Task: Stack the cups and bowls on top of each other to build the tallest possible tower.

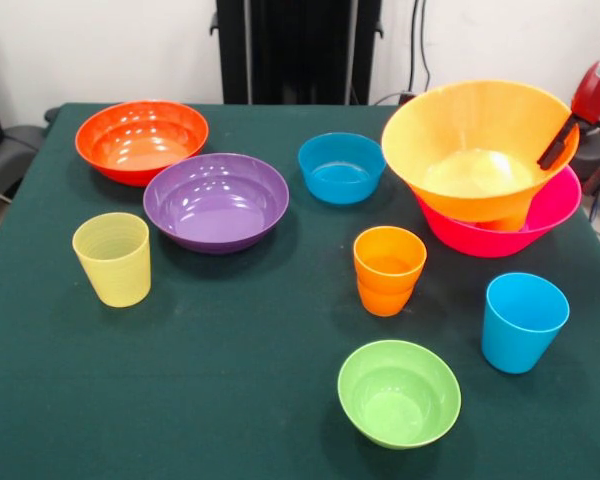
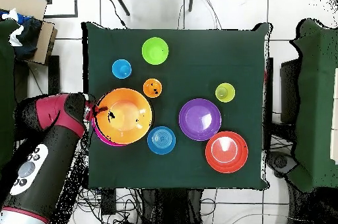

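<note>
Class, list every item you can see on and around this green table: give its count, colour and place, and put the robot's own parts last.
Large bowls: 2, orange sitting tilted inside pink, front view's right.
Medium bowls: 2, red-orange at far left, purple beside it.
Small bowls: 2, blue mid-table, lime green at near edge.
Cups: pale yellow-green on left; sky blue on right; orange in centre, looking like two nested.
Table: 1, dark green cloth.
Cardboard box: 1, brown, overhead view's top left, off the table.
Arm: 1, red and black.
Gripper: 1, black, at the orange bowl's rim.
</note>
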Controlling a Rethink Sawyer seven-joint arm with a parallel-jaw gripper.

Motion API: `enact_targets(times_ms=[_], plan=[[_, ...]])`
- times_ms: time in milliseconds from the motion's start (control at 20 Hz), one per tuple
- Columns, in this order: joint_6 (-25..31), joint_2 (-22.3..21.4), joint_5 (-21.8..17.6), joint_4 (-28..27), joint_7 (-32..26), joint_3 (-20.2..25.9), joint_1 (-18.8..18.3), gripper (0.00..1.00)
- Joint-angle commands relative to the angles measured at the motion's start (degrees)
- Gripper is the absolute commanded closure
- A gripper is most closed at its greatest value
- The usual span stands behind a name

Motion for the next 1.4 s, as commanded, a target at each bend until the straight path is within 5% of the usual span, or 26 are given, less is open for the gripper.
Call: enact_targets(times_ms=[50, 1400], plan=[[3.98, 0.33, 0.92, -0.54, 11.22, 4.7, -0.34, 0.0], [-1.82, -1.55, 2.83, 7.11, 13.15, 6.69, 2.79, 0.0]])
